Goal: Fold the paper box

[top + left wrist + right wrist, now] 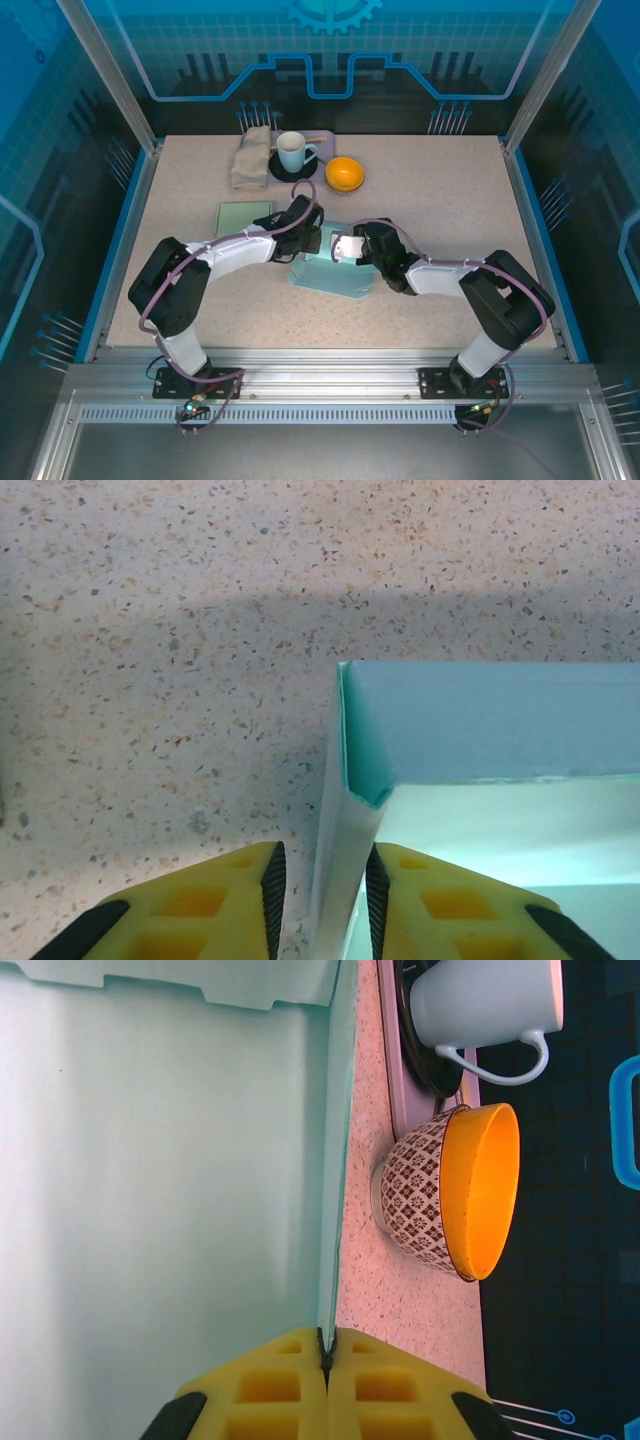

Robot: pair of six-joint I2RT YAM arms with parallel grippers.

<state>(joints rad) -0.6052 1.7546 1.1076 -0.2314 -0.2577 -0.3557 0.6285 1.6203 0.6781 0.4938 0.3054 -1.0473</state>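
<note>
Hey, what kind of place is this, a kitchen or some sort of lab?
Most likely a robot lab work cell, not a kitchen: clear enclosure panels printed with blue graphics, an aluminium frame rail, and a mug, orange bowl and paper box staged on a speckled table.

From above, you lose the left and right sides of the paper box under the left arm and right arm. Just beyond the box, the mug is cut off by the right wrist view's top edge, its saucer mostly hidden.
</note>
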